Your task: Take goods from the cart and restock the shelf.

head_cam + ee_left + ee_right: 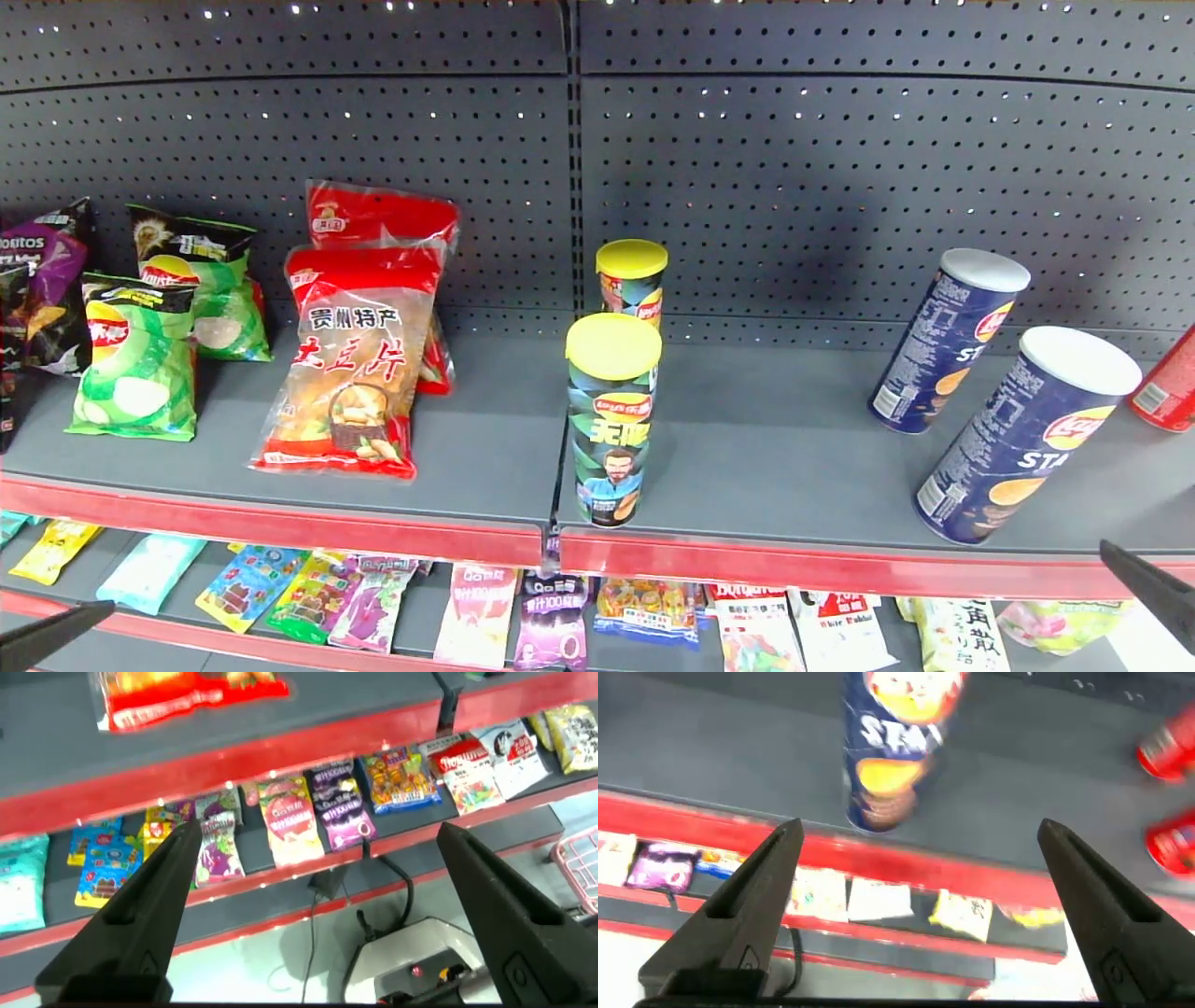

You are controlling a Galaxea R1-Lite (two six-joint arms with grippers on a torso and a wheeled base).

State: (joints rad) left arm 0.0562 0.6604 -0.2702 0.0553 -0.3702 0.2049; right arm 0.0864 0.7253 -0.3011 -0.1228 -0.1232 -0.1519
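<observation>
Grey red-edged shelf (766, 439): dark-blue white-lidded chip canister (1027, 434) at its front lip. My left jaws and right jaws gape, empty; the right, rising, might topple it.

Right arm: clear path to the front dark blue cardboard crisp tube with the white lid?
Probably yes. The right gripper is open and empty, facing the dark blue tube across the red shelf lip; nothing stands between them.

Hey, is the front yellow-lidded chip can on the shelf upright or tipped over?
Upright. The front yellow-lidded can stands on its base at the shelf edge, lid on top.
</observation>
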